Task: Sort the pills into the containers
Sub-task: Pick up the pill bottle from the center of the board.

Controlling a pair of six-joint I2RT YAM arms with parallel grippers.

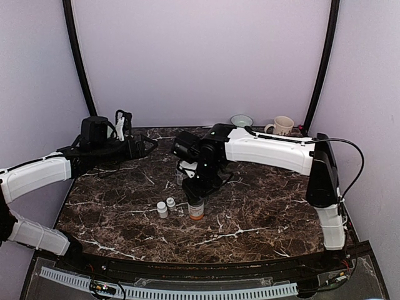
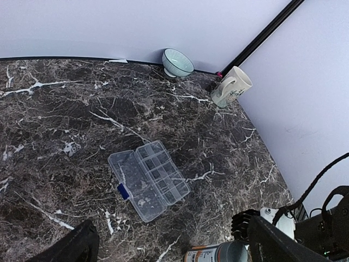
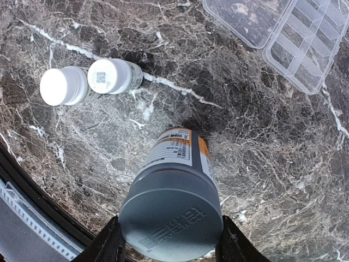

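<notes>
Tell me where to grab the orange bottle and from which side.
Take the grey cap of the orange bottle from straight above, pinching opposite sides of its round rim. The bottle stands upright, and the white bottles stand clear to one side, so a top-down approach looks safest.

Two white bottles, one orange bottle, one clear pill box, one bowl, one mug.

Top camera looks down from behind. Left wrist looks from afar, right wrist close; both share the orange bottle in the right pincer.
</notes>
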